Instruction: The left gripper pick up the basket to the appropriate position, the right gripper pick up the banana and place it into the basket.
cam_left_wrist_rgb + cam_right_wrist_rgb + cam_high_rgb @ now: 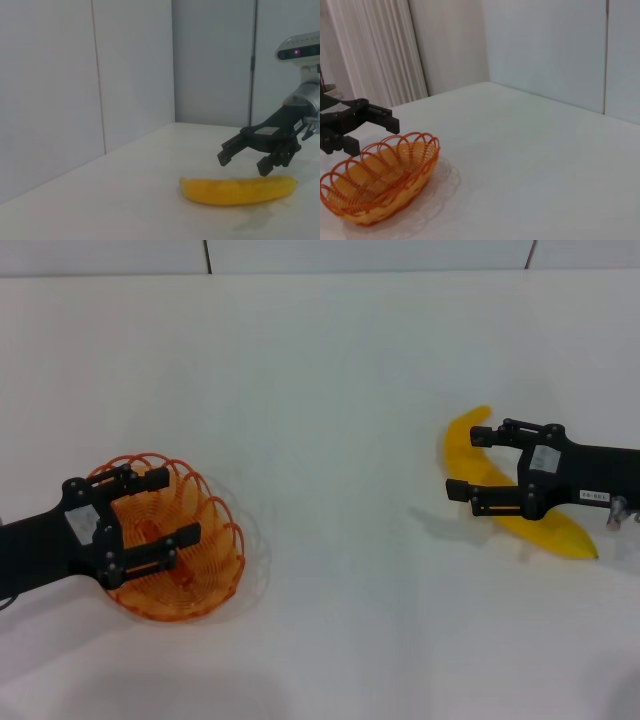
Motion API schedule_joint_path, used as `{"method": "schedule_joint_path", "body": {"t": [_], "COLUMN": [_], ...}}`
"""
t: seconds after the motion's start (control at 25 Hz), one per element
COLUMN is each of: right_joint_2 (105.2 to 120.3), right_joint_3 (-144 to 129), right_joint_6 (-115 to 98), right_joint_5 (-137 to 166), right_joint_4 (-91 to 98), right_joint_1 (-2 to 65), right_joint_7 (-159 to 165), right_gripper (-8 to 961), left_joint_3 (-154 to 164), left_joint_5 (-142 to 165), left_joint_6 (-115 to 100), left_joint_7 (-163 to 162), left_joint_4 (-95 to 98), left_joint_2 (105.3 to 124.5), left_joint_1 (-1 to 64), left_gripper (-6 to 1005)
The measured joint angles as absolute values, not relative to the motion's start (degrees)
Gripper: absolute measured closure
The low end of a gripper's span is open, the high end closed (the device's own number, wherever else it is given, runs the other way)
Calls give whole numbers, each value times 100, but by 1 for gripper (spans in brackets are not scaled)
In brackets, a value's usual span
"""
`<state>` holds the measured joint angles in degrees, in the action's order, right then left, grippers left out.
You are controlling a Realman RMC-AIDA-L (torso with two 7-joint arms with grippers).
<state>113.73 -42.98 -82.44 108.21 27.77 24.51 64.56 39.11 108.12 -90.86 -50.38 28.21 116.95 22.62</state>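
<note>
Left hand (158, 507): released, fingers spread above the basket, not gripping it
Basket (205, 540): on the bench (330, 390) near its left edge
Right hand (466, 462): released, fingers spread over the banana
Banana (480, 475): flat near the right edge

Surface: white table (330, 390) | Backdrop: pale panelled walls (130, 75) | Side: white pleated curtain (380, 50)

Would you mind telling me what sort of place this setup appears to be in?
Probably a robot test room, not a kitchen: a bare white table, plain panelled walls, a white curtain, and only a basket and a banana beneath the left claw and right claw.
</note>
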Motion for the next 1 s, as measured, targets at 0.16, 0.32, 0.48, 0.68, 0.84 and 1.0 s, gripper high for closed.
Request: {"method": "schedule_joint_path", "body": {"t": [0.16, 0.32, 0.48, 0.68, 0.84, 1.0], "right_joint_2": [11373, 11373, 11373, 11373, 11373, 11372], "right_joint_3": [-4298, -4298, -4298, -4298, -4298, -4281], "right_joint_6": [-8244, -8244, -8244, -8245, -8251, -8254], "right_joint_5": [10818, 10814, 10812, 10810, 10804, 10799], "right_joint_4": [2777, 2777, 2777, 2777, 2777, 2777], "right_joint_1": [2459, 2461, 2461, 2461, 2473, 2479], "right_joint_7": [6456, 6458, 6459, 6462, 6462, 6463], "right_gripper": [61, 61, 62, 62, 62, 62], "left_joint_3": [3910, 3914, 3794, 3183, 3098, 3163], "left_joint_5": [10811, 10810, 10673, 10552, 10985, 11969], "left_joint_6": [-9088, -9088, -9086, -8924, -8675, -8673], "left_joint_7": [-5030, -5027, -5159, -6761, -8242, -9512], "left_joint_4": [2821, 2821, 2818, 3284, 4230, 4880], "left_joint_2": [11694, 11693, 11688, 11635, 11600, 11411], "left_joint_1": [2272, 2280, 2290, 2421, 2540, 2933], "left_gripper": [236, 237, 238, 239, 240, 241]}}
